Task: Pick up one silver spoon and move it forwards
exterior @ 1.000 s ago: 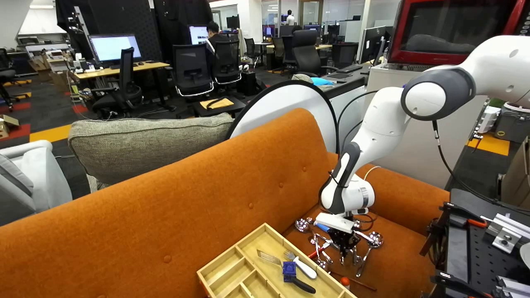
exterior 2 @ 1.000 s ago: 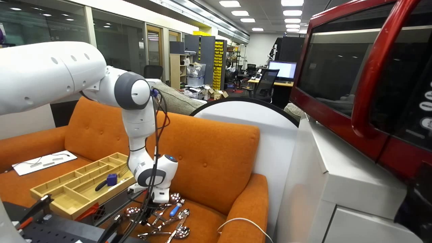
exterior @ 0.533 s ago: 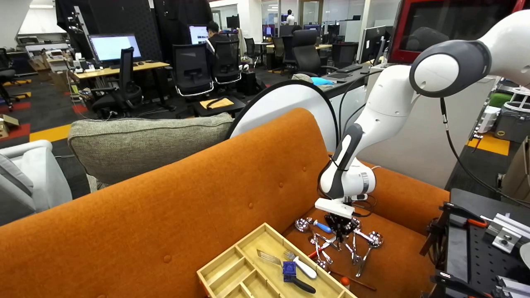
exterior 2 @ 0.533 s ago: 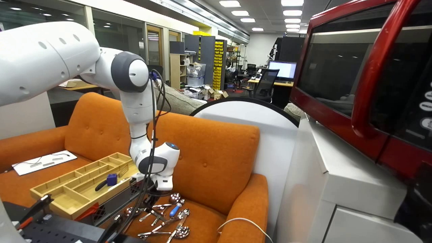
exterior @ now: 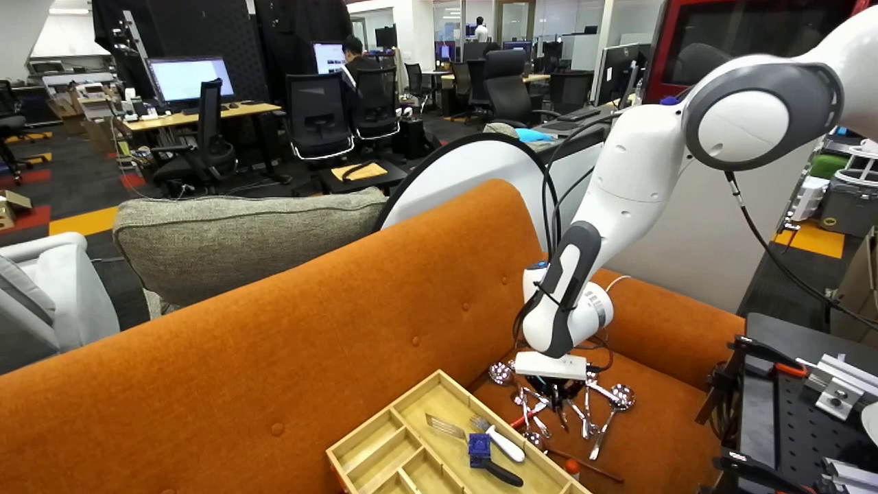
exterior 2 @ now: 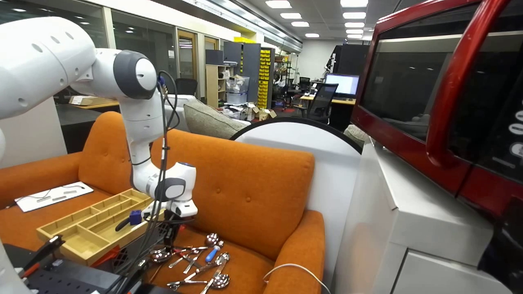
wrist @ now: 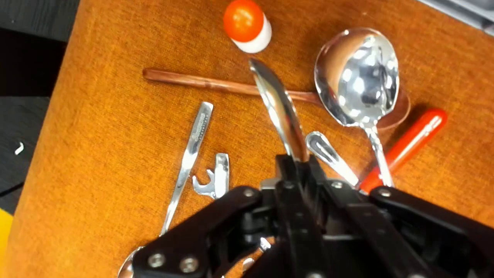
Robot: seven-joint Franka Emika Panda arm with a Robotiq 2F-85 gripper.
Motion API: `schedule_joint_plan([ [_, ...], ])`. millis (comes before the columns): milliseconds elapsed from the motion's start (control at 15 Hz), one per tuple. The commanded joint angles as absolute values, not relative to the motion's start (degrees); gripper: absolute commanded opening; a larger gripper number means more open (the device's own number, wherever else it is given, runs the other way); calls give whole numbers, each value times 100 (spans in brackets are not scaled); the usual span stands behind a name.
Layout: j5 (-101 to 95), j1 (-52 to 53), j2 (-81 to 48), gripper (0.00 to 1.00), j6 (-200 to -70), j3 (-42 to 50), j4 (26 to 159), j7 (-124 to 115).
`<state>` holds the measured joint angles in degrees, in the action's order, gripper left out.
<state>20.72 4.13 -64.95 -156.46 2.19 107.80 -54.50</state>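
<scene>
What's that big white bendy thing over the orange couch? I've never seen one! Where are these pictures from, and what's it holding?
That is a robot arm. It bends at joints, a bit like your elbow, and its hand is a black gripper that pinches things.

Two pictures come from cameras standing away from the robot, looking from different places. The third camera rides on its wrist and looks down past the gripper.

On the orange couch lie lots of shiny kitchen tools. The wrist view shows a big silver spoon lying over a brown spoon, a red handle and a little orange-and-white bottle. Nearby is a wooden tray split into boxes.

The gripper is shut on a silver thing. It is probably a spoon, but only part shows.
</scene>
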Motion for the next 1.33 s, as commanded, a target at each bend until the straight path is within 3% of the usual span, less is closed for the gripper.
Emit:
schedule_joint_plan([
  [0,1546,1124,-6371,3,-15281,677,10942,-5450],
  [600,41,2076,-6662,3,-14755,1025,10954,-4990],
  [1267,779,1418,-8225,3,-13933,671,9369,-5473],
])
